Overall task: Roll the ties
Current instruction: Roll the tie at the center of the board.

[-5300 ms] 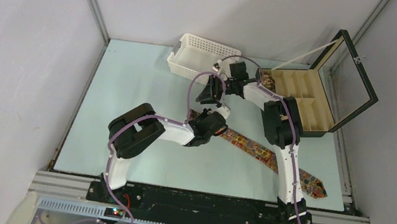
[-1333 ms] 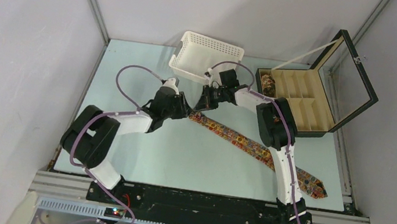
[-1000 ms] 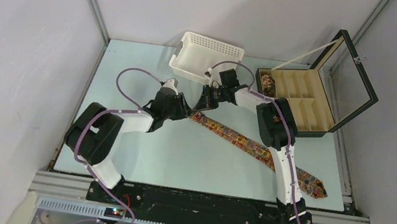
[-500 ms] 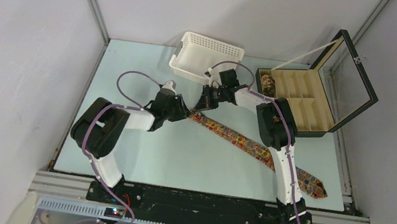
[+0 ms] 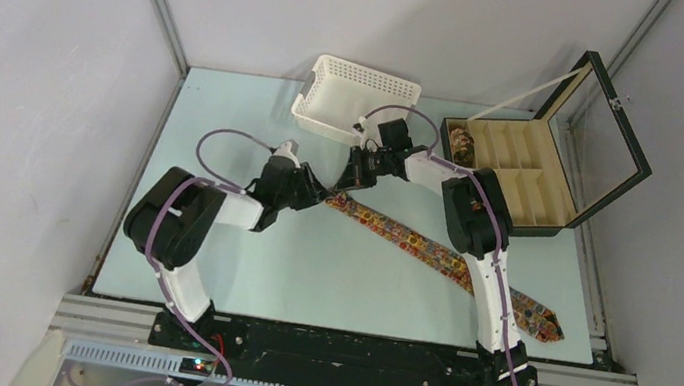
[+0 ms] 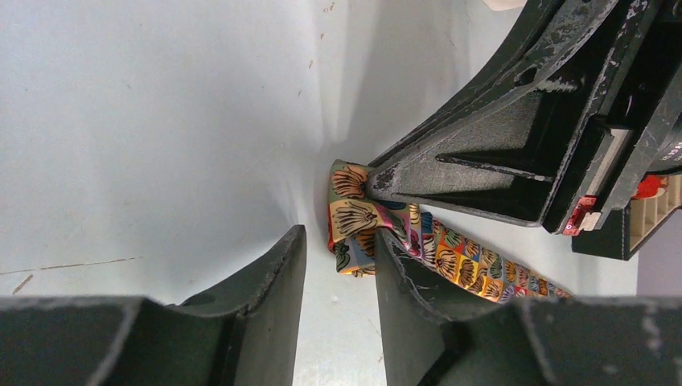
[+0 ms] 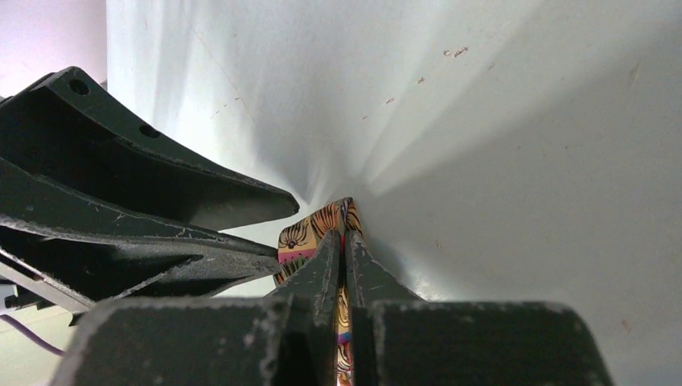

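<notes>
Top external view first: the bench [image 5: 256, 130] carries an open black box [image 5: 537, 228] with a raised glass lid at the far right. A white basket [image 5: 355, 104] stands beside it at the far edge.

One tie [image 5: 431, 251] lies flat across the bench. It runs diagonally from its wide end near my right arm's base up to its narrow end in the middle, where both my end effectors meet. In the far left compartment of the box sits a small patterned coil [image 5: 463, 148], which I take for a tie already rolled and stored. Another compartment, partly hidden by my right arm, holds something red; the others I can see look bare.

So I judge the job partly done. At least two items seem to be put away, and this flat tie is only at the very start of its roll.

My right end effector [image 7: 342, 249] is closed on the narrow tip, with the fabric pinched between its fingers and folded up off the bench. The left wrist view shows that fold as a first small turn [image 6: 362, 225] and no more; nearly all the length remains unrolled.

My left end effector [image 6: 338, 241] stands with its jaws apart, gripping nothing. The folded tip lies just beyond its fingertips, close against one of them.

Left to do, as I judge it: wind the whole length into a coil and set it in a free compartment.
</notes>
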Tool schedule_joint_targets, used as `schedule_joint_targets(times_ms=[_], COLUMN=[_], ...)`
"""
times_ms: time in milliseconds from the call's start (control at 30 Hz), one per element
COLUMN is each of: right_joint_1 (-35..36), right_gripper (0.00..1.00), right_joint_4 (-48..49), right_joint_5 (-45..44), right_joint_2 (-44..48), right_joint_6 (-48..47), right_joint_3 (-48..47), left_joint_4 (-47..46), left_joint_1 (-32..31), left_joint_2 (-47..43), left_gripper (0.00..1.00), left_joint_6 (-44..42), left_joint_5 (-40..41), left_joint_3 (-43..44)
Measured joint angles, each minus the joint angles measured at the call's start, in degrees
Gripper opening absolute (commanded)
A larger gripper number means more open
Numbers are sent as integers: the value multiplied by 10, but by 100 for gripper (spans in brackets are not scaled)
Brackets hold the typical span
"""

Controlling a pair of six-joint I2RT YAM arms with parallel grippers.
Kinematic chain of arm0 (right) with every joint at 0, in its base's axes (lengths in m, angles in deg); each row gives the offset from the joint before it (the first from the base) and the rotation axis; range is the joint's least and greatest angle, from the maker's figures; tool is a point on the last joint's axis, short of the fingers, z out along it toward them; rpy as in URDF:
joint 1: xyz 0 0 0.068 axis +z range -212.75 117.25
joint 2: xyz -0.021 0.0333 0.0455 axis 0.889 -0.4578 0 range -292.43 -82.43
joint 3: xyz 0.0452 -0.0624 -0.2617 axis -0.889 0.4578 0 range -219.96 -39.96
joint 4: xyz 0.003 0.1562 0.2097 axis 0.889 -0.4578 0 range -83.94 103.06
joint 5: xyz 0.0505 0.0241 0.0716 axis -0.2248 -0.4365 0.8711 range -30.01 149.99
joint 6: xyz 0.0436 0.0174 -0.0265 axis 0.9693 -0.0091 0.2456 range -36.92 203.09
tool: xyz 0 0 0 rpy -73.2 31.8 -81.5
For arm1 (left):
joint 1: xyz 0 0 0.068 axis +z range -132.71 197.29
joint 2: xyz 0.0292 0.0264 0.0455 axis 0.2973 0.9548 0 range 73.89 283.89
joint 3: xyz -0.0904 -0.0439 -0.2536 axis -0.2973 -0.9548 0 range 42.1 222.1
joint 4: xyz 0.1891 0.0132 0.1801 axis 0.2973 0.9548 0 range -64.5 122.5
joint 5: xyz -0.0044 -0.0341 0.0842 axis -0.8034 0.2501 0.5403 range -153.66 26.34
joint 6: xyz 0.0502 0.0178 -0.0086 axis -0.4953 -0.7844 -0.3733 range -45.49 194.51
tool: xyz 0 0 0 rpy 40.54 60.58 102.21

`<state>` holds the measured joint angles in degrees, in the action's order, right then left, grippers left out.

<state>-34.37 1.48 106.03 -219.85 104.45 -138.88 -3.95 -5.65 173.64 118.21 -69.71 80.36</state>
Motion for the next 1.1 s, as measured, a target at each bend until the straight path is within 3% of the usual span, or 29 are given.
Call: schedule_joint_targets(times_ms=[167,367,1100], right_joint_1=[0,0,0], right_gripper=[3,4,3], right_joint_4=[0,0,-1], right_joint_5=[0,0,-1], right_joint_2=[0,0,0], right_joint_6=[0,0,-2], right_joint_3=[0,0,0], left_joint_4=[-26,-71,-112], left_joint_1=[8,12,21], left_joint_2=[0,-1,0], left_gripper=[29,25,44], left_joint_6=[13,24,42], left_joint_5=[-8,-19,-48], left_joint_3=[-12,-37,-37])
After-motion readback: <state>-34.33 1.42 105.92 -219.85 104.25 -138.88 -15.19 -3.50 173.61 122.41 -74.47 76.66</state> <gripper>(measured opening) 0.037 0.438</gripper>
